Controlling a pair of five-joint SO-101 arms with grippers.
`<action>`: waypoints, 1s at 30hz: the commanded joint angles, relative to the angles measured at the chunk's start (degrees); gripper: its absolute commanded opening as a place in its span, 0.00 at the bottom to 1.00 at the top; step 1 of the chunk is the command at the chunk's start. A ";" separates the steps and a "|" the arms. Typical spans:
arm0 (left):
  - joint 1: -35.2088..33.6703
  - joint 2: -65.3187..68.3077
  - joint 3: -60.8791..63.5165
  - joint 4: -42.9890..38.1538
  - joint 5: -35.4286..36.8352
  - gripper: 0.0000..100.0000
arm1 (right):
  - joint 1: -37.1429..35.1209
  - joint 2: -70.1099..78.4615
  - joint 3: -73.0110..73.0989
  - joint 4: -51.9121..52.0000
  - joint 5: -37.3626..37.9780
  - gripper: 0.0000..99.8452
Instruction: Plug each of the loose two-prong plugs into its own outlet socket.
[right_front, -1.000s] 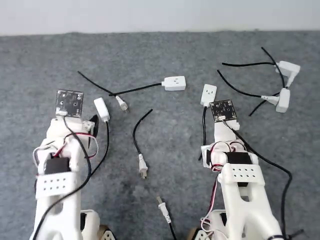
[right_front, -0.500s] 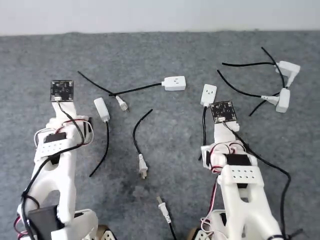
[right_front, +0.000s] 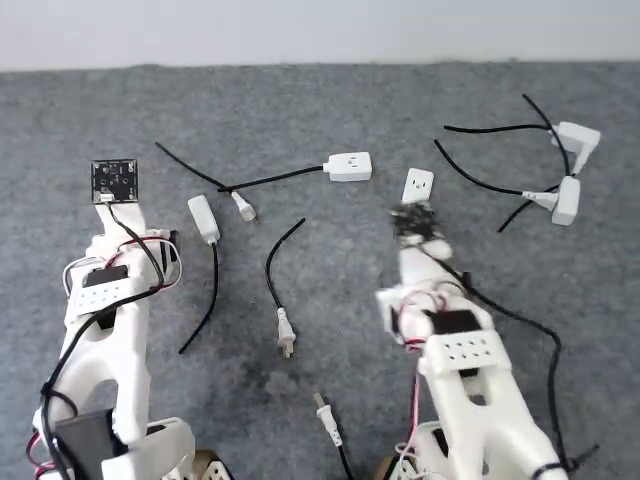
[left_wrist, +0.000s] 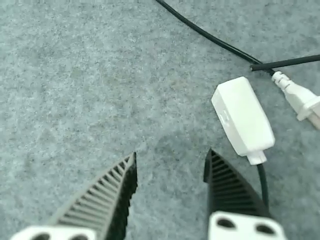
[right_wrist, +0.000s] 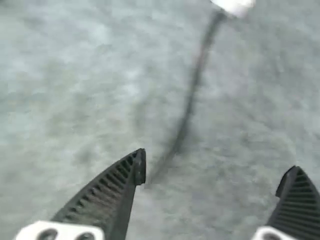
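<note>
Two arms have shifted over the grey, felt-like worktop (right_front: 330, 100). The right one has swung toward the middle socket (right_front: 349, 166), a white rounded block on a thin black lead, and the left has stretched farther out, well to that socket's left. The left pincer (left_wrist: 172, 155), ribbed black jaws part open and empty, hangs beside an oblong white socket (left_wrist: 243, 116). The right pincer (right_wrist: 218, 160) gapes wide, empty, over a black cord (right_wrist: 192, 90). A loose white plug (right_front: 285, 335) lies unplugged, nearer the arms than the middle socket.
</note>
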 joint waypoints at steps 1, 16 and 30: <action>-0.26 -0.18 -2.51 -2.20 0.53 0.22 | -13.32 -0.84 -13.80 13.05 -15.12 0.38; -0.44 -0.18 -2.51 -2.20 0.53 0.22 | -35.91 -0.13 -11.87 4.88 -27.69 0.39; -0.44 -0.18 -2.51 -2.20 0.53 0.22 | -35.82 11.74 -8.53 -10.42 -33.23 0.38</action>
